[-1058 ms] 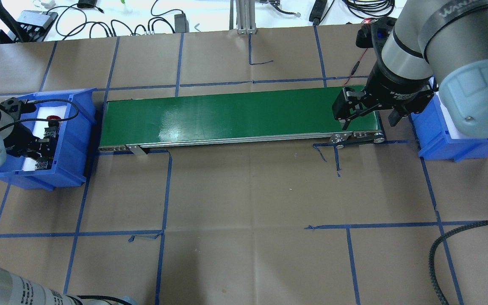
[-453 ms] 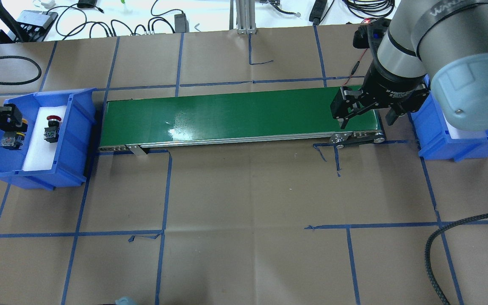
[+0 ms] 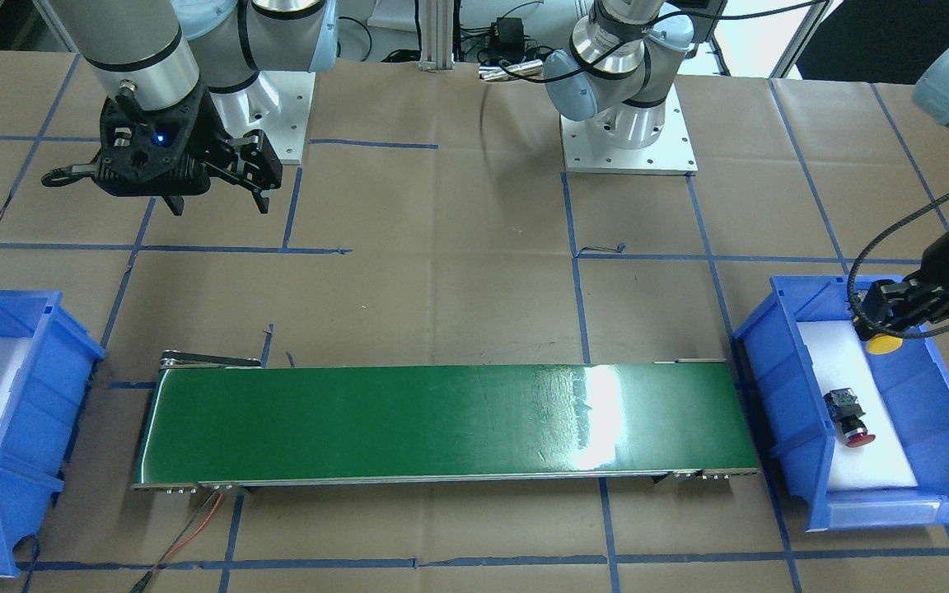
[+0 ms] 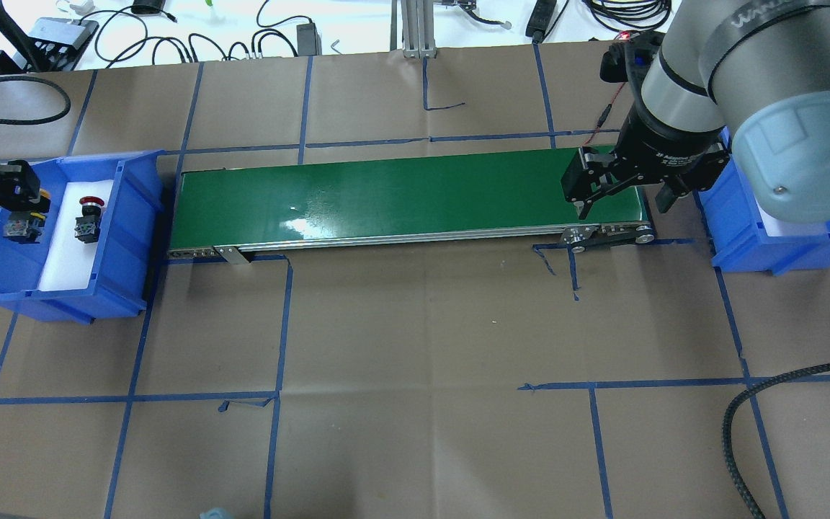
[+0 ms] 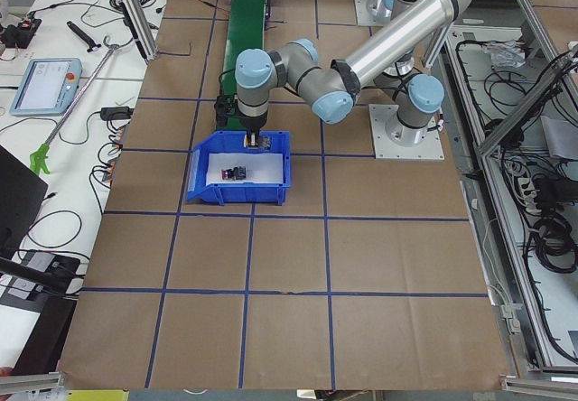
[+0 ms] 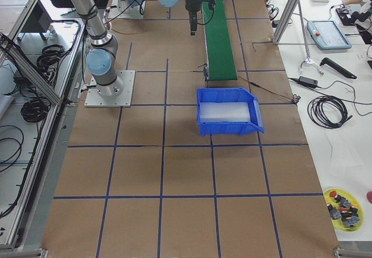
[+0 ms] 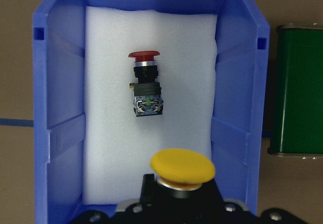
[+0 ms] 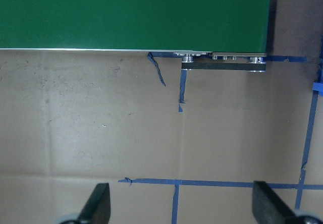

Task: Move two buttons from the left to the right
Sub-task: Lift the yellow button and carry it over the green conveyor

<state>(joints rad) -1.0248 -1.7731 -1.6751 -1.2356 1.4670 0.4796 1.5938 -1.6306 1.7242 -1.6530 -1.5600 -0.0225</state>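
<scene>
Gripping yellow button (image 7: 182, 168) between fingers of left gripper (image 3: 886, 321); holding right gripper (image 8: 184, 204) spread wide. Next, apparently: placing onto belt (image 4: 400, 202) beside fingers.

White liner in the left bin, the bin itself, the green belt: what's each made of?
Liner: looks like soft foam; matte white with a fine grainy surface.
Bin: likely moulded plastic; uniform blue, a slight sheen, ribs and slots formed in the walls.
Belt: smooth green sheet, perhaps PVC or rubber; glossy, showing bright glare patches. The exact polymer can't be told.
</scene>
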